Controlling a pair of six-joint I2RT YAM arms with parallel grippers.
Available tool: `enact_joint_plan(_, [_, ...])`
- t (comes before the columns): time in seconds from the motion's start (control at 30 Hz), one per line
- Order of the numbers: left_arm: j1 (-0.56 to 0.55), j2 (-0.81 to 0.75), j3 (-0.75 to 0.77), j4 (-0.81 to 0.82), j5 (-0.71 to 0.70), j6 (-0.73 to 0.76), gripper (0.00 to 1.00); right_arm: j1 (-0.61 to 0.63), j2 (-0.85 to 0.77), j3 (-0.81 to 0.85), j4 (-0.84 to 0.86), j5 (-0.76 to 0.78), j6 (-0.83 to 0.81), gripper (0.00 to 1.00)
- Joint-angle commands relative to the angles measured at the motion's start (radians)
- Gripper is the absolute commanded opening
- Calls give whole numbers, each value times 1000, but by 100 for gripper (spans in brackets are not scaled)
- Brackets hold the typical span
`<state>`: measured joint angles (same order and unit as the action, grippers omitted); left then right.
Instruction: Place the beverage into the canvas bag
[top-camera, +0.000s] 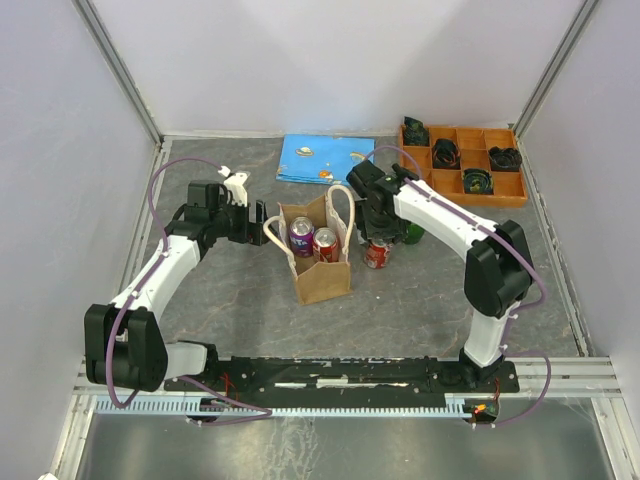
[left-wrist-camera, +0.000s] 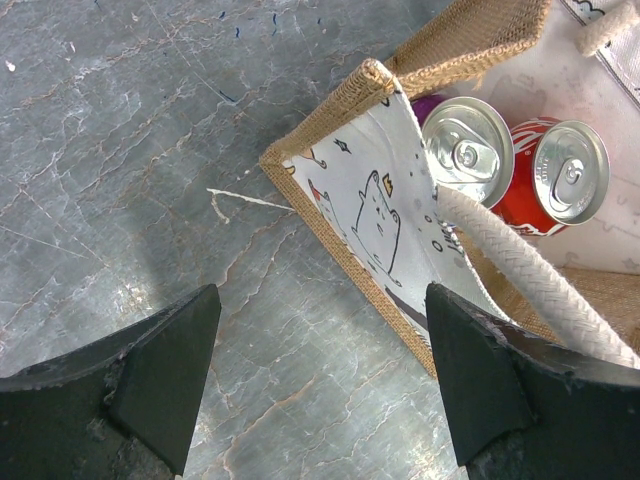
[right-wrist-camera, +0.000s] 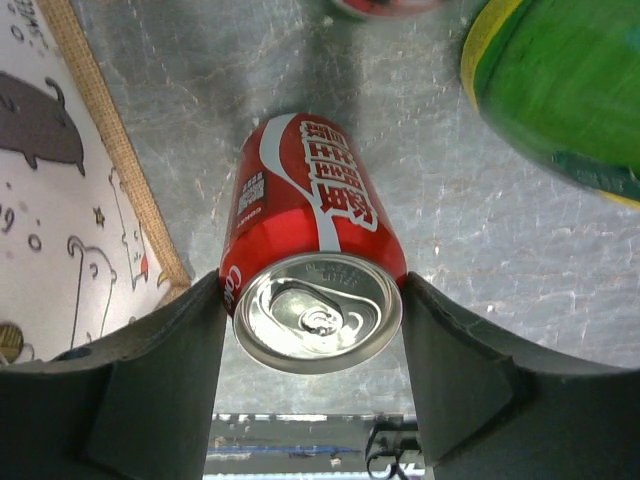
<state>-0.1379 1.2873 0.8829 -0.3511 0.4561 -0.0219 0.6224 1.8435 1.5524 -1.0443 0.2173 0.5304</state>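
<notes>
The canvas bag stands upright at the table's middle, with a purple can and a red can inside. My right gripper is just right of the bag, shut on another red can. In the right wrist view both fingers press the can near its top rim, with the bag's printed side to the left. I cannot tell whether the can rests on the table. My left gripper is open and empty by the bag's left side. Its wrist view shows the bag and both can tops.
A green can stands just right of my right gripper, and shows in the right wrist view. A sliver of another red can lies beyond. A blue booklet and an orange compartment tray sit at the back.
</notes>
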Motion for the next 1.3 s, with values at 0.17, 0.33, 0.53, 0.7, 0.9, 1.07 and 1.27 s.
enact_joint_plan(0.17, [-7, -13, 7, 5, 35, 57, 90, -4, -167, 238, -160, 20, 18, 0])
enact_joint_plan(0.33, [-8, -8, 15, 6, 36, 60, 90, -3, -184, 427, -190, 35, -4, 0])
enact_joint_plan(0.53, [-9, -8, 15, 6, 36, 59, 90, -4, -216, 540, -10, -58, -38, 0])
enact_joint_plan(0.7, [-11, -12, 15, 6, 34, 56, 90, 12, -202, 586, 128, -172, -45, 0])
enact_joint_plan(0.9, [-14, -22, 5, 6, 32, 56, 89, 144, -135, 656, 64, -136, -120, 0])
enact_joint_plan(1.07, [-13, -24, 2, 5, 31, 54, 90, 214, -129, 572, 55, -128, -115, 0])
enact_joint_plan(1.27, [-13, -29, -6, 4, 31, 59, 90, 290, -96, 489, 26, -138, -121, 0])
